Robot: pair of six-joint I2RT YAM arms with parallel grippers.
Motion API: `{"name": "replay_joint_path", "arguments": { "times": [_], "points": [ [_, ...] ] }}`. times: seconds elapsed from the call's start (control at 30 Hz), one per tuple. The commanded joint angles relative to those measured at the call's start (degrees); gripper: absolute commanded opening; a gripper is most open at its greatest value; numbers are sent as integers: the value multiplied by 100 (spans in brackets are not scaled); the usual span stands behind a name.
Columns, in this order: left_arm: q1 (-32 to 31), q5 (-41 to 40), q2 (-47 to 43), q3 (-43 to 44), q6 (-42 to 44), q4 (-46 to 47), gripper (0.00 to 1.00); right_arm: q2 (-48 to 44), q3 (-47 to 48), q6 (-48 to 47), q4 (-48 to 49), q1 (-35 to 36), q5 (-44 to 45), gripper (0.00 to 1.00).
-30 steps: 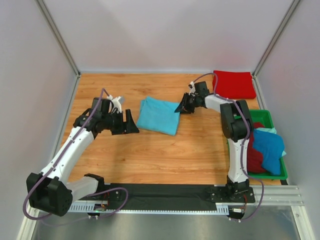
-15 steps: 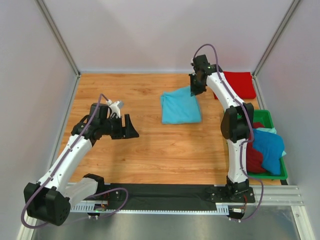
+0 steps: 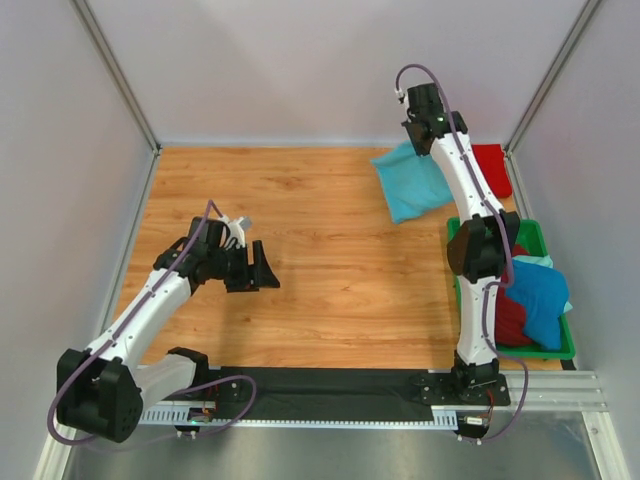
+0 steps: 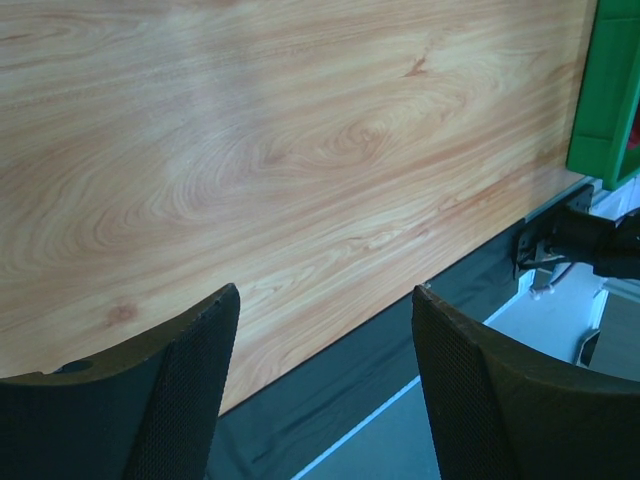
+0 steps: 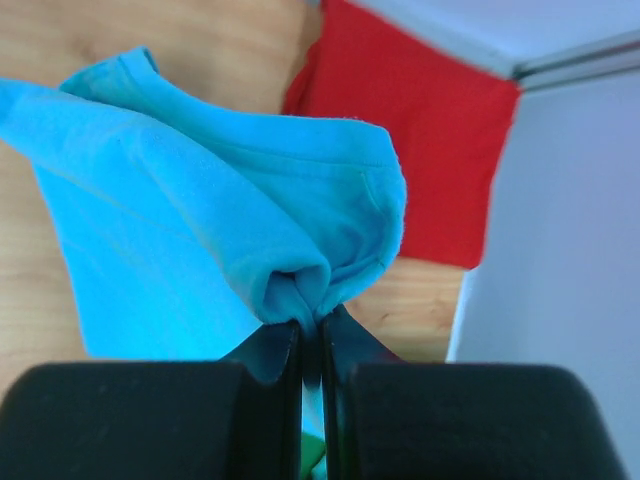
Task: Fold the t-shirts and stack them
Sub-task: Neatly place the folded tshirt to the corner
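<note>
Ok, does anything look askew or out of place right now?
The turquoise t-shirt hangs bunched from the right fingers, pinched at one edge near the folded red t-shirt. Other shirts lie heaped in the green tray.

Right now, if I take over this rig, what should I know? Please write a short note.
Right end effector: shut on the turquoise t-shirt, which hangs folded beside the red t-shirt at the far right corner.
Left end effector: open, empty, above the table.
Done: red t-shirt lies folded.
To do: place turquoise on red; fold the blue t-shirt and dark red t-shirt in the green tray.
</note>
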Motion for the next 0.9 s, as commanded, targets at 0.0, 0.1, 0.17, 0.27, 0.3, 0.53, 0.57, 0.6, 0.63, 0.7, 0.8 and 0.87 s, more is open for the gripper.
{"name": "replay_joint_path", "arguments": {
  "times": [0.0, 0.1, 0.17, 0.27, 0.3, 0.53, 0.57, 0.6, 0.63, 0.7, 0.8, 0.87],
  "points": [
    [-16, -119, 171, 315, -24, 37, 76, -7, 543, -1015, 958, -235, 364, 0],
    [-16, -198, 277, 369, -24, -16, 76, 64, 816, -1315, 924, -367, 286, 0],
    [-16, -181, 330, 386, -76, 1, 76, -68, 790, -1430, 897, -429, -101, 0],
    [-16, -145, 435, 413, -85, 19, 76, -147, 895, -1562, 888, -464, -268, 0],
    [-7, -137, 479, 430, -68, -16, 76, -173, 869, -1545, 941, -473, -312, 0],
    [-16, -128, 479, 571, 108, -236, 75, -682, 932, -1282, 625, -473, -664, 0],
    [-16, -128, 471, 562, 117, -253, 75, -805, 835, -1203, 608, -473, -682, 0],
    [-16, -110, 444, 562, 126, -262, 75, -1015, 755, -1167, 608, -473, -682, 0],
    [-16, -84, 427, 562, 134, -271, 75, -1087, 685, -1149, 529, -464, -664, 0],
    [-16, -66, 366, 536, 126, -262, 75, -1193, 597, -1158, 441, -473, -638, 0],
    [-7, -22, 348, 501, 99, -236, 75, -1246, 509, -1263, 362, -491, -550, 0],
    [-16, 4, 330, 474, 56, -218, 75, -1211, 517, -1316, 283, -482, -480, 0]
  ]
}}
